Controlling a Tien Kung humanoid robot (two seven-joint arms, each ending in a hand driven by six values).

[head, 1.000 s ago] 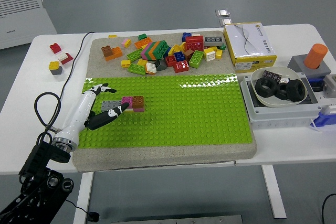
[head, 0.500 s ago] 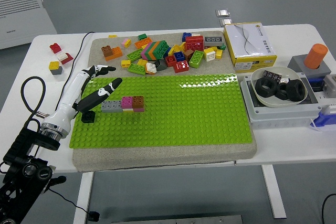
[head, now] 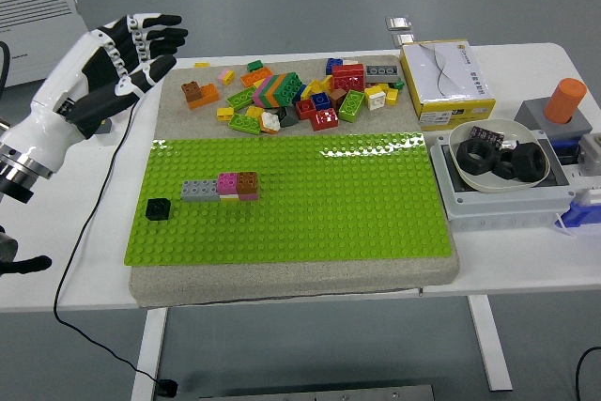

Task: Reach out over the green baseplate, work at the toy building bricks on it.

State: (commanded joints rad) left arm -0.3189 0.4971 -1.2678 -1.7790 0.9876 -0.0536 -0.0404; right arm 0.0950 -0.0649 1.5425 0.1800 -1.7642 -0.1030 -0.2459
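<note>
The robot's left hand (head: 117,53) hung high above the white tabletop (head: 526,260), over its far left part and well clear of the bright green studded baseplate (head: 329,204). Its black-and-white fingers (head: 155,30) were spread and relaxed, holding nothing, which suggested a hand between jobs rather than one carrying a brick. The right arm was not in view.

The baseplate lay on a grey stone-like slab (head: 282,279), presumably so it stayed flat and steady while bricks were pressed down. Near its left end a short row stood: a grey brick (head: 197,191), a pink brick (head: 227,183) and a brown brick (head: 248,184), touching one another in a line. A small black brick (head: 158,208) sat alone, just apart from the row to its left, likely set down as the start of another piece.

The loose heap of mixed coloured bricks (head: 296,91) lay on the slab just beyond the baseplate's far edge, within reach as a supply. A few stray bricks (head: 105,100) lay on the tabletop to the far left. To the right were a yellow-and-white cardboard box (head: 446,82) and a white bowl of black rings (head: 500,159), apparently unrelated to this work.
</note>
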